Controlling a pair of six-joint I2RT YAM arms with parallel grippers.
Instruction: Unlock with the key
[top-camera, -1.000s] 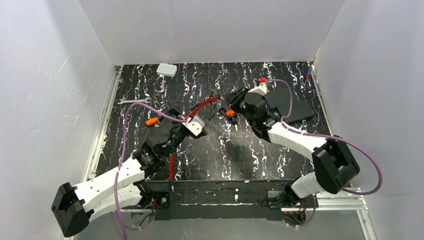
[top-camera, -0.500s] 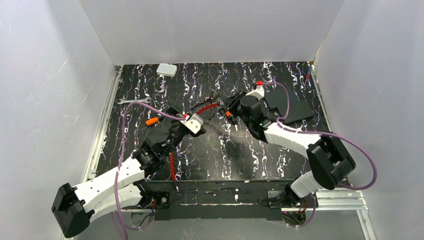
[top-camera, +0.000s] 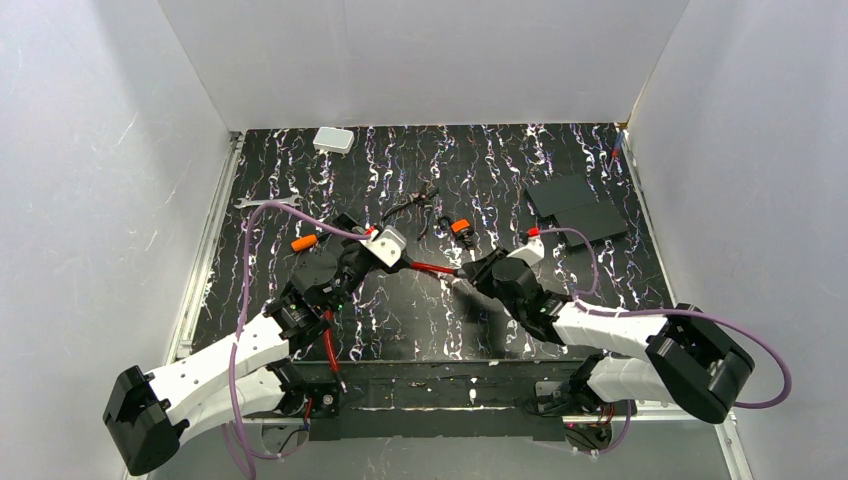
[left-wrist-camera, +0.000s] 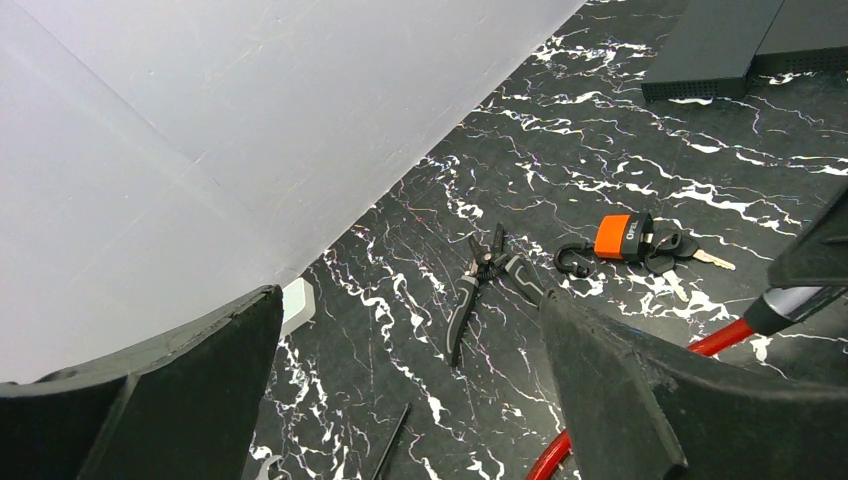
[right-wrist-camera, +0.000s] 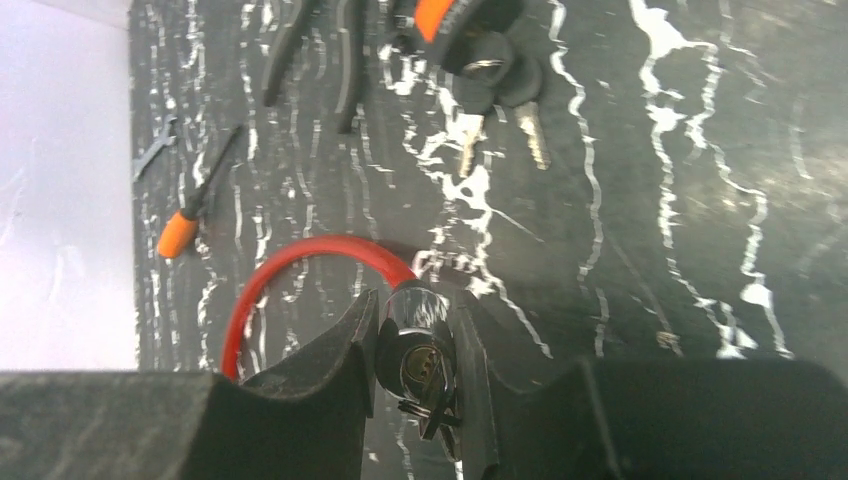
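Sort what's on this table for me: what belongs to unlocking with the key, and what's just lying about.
For the job: the key; red cable; its lock barrel, gripped by the right gripper.
Lying about: pliers; orange-handled screwdriver; wrench; white box; flat black box; black-and-orange piece beside the key.

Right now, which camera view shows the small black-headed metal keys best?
Left wrist: the small black-headed metal keys lie sharp, unblocked, beside the orange padlock. Right wrist blurs them; top external shows mere specks.
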